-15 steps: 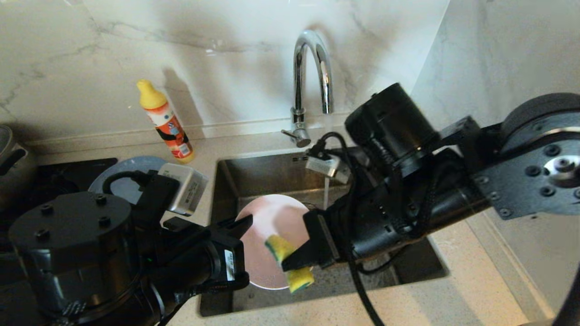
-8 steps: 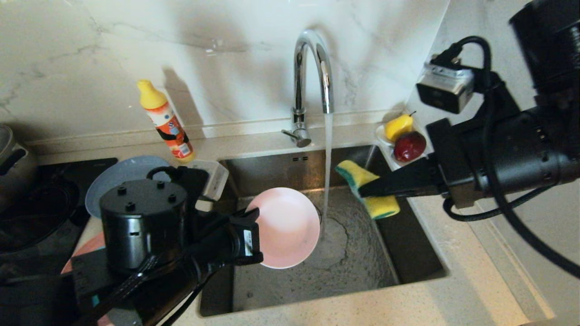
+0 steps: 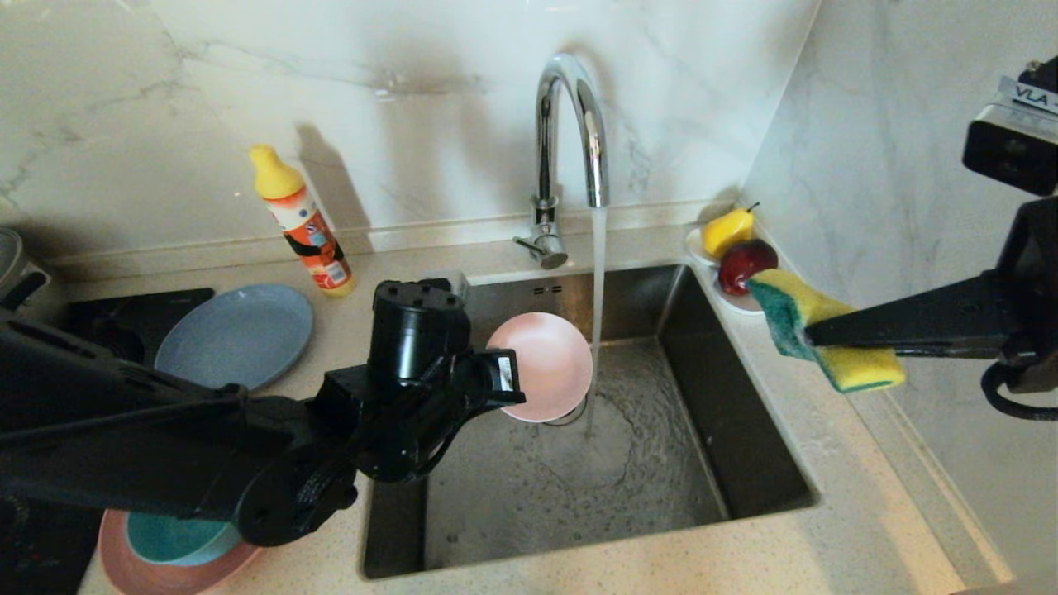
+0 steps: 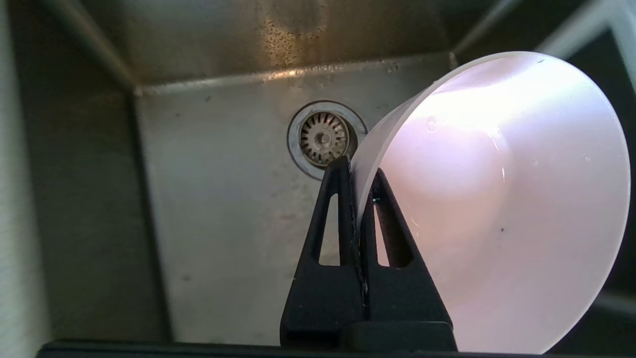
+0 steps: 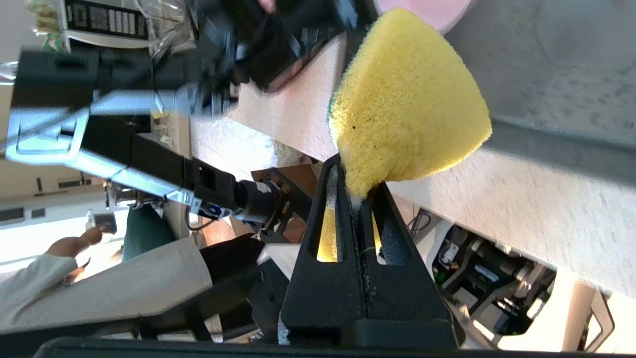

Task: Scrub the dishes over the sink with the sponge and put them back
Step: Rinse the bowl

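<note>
Pale pink bowl point(image 3: 547, 364) hangs tilted over the sink point(image 3: 748, 430), beside the faucet's point(image 3: 569, 124) running stream, its rim pinched between the closed fingers of the left gripper point(image 3: 506, 373). Off past the sink's right edge, above the counter, the right gripper point(image 3: 812, 335) clamps the bent sponge point(image 3: 826, 340). On the counter left of the sink lie the grey-blue plate point(image 3: 235, 335) and, at the front edge, a teal bowl point(image 3: 178, 539) nested in the pink plate point(image 3: 136, 566).

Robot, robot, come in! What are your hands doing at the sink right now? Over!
Left gripper shut on pale pink-white bowl, held over steel sink beside running water. Right gripper shut on yellow-green sponge, out over right counter. Nothing in the way.
</note>
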Controlling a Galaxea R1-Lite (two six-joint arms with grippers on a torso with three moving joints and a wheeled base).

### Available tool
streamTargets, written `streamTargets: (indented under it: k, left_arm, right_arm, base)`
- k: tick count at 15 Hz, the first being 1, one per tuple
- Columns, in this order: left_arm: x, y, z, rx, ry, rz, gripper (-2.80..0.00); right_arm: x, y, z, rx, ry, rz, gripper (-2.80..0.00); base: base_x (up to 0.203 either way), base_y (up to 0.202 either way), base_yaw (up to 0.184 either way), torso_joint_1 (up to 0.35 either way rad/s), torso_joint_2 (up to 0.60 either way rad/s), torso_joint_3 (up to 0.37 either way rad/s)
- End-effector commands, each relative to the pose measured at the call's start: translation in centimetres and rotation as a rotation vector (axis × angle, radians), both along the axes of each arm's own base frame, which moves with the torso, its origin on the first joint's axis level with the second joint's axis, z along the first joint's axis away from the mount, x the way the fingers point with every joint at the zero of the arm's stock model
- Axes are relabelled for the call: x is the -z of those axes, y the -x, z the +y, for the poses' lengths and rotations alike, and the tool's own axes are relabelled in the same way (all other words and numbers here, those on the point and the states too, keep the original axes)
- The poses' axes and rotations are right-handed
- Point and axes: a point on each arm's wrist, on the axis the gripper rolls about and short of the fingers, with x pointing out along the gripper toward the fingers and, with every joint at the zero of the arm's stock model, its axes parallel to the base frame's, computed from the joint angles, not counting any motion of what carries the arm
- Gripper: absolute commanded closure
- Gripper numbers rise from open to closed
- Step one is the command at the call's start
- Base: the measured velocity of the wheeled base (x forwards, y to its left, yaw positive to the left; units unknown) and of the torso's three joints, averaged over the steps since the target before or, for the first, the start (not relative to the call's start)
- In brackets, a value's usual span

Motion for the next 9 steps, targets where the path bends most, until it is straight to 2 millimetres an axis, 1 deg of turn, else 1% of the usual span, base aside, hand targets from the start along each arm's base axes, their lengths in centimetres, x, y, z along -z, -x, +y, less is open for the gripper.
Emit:
streamTargets:
  k: [1, 4, 6, 7, 9]
  left_arm:
    - [0.6, -2.3, -1.4, -0.018, 0.017, 0.039, 0.0]
    - [0.1, -4.4, -2.2, -0.022, 0.081, 0.097, 0.0]
    - [0.8, -5.5, -3.0, -0.024, 0.1, 0.132, 0.0]
    - [1.3, -6.0, -3.3, -0.025, 0.101, 0.141, 0.0]
    - [1.6, -6.8, -4.0, -0.013, 0.111, 0.141, 0.0]
  right_arm:
    - [0.3, 2.1, -1.5, 0.022, -0.012, -0.014, 0.0]
    - [0.6, 3.3, -2.1, 0.026, -0.015, -0.017, 0.0]
    - [1.3, 3.6, -2.3, 0.03, -0.007, -0.002, 0.0]
    - [1.4, 3.7, -2.5, 0.038, -0.006, 0.002, 0.0]
    - [1.5, 3.7, -2.8, 0.053, -0.009, 0.004, 0.0]
  base:
    - [0.0, 0.0, 0.0, 0.0, 0.0, 0.0]
    - [0.0, 0.0, 0.0, 0.0, 0.0, 0.0]
    - [0.0, 0.0, 0.0, 0.0, 0.0, 0.0]
    - [0.0, 0.0, 0.0, 0.0, 0.0, 0.0]
    - [0.0, 0.0, 0.0, 0.0, 0.0, 0.0]
